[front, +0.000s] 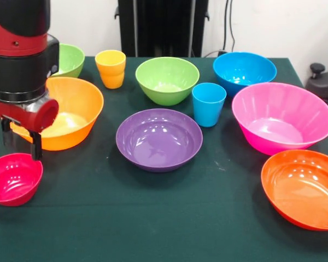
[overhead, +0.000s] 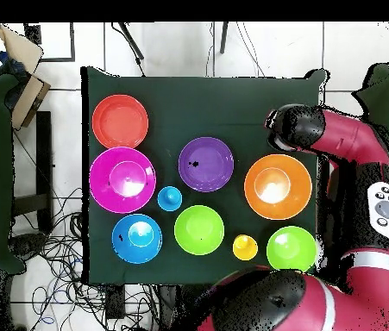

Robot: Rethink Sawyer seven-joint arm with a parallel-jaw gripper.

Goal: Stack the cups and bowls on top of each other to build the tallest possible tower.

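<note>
Eight bowls and two cups sit separately on the dark green table [front: 153, 218], nothing nested or stacked, and every one stands upright and empty. The bowls: two green, one at the far left [front: 71, 59] partly behind the arm and one at far centre [front: 167, 79]; a blue bowl [front: 244, 71] at far right; a large pink bowl [front: 281, 116] on the right; a red-orange bowl [front: 303, 188] at near right; a purple bowl [front: 159, 138] in the middle; a large orange bowl [front: 65, 113] on the left; and a small crimson bowl [front: 13, 178] at near left. The two cups: a yellow-orange cup [front: 111, 68] with a stepped body, standing between the two green bowls, and a light blue cup [front: 209, 103] just in front of the blue bowl, between the centre green bowl and the pink one. The gripper [front: 21, 141] hangs at the left, over the crimson bowl, short of the near edge of the large orange bowl; its two dark fingers [front: 36, 144] stand apart and hold nothing.
</note>
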